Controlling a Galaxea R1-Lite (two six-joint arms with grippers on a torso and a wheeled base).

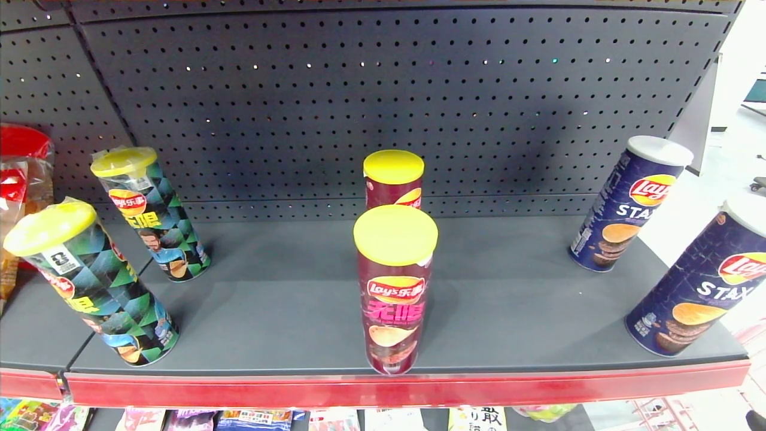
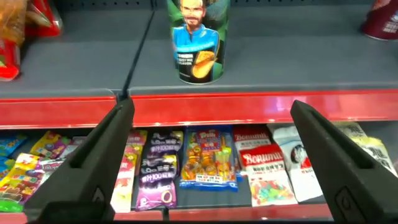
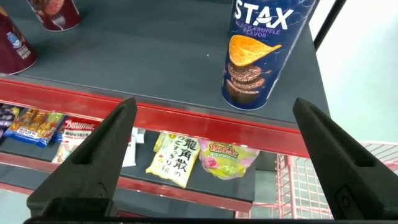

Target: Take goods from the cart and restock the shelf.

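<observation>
On the grey shelf [image 1: 287, 299] stand chip cans in pairs: two green-black ones [image 1: 90, 281] at the left, two maroon ones [image 1: 394, 287] in the middle, two dark blue ones [image 1: 700, 281] at the right. My left gripper [image 2: 211, 104] is open and empty, level with the shelf's red front edge [image 2: 249, 99], just below the front green-black can [image 2: 198, 40]. My right gripper [image 3: 214, 102] is open and empty too, in front of the red edge below the front blue can [image 3: 261, 50]. Pink wire of the cart [image 3: 323, 186] shows low at the right.
A lower shelf holds several candy and snack bags [image 2: 208, 158], also seen as packets [image 3: 177, 158] under the blue can. Red-topped bagged goods [image 1: 21, 161] sit at the far left. A perforated back panel [image 1: 383, 108] closes the shelf. Bare grey shelf lies between the can pairs.
</observation>
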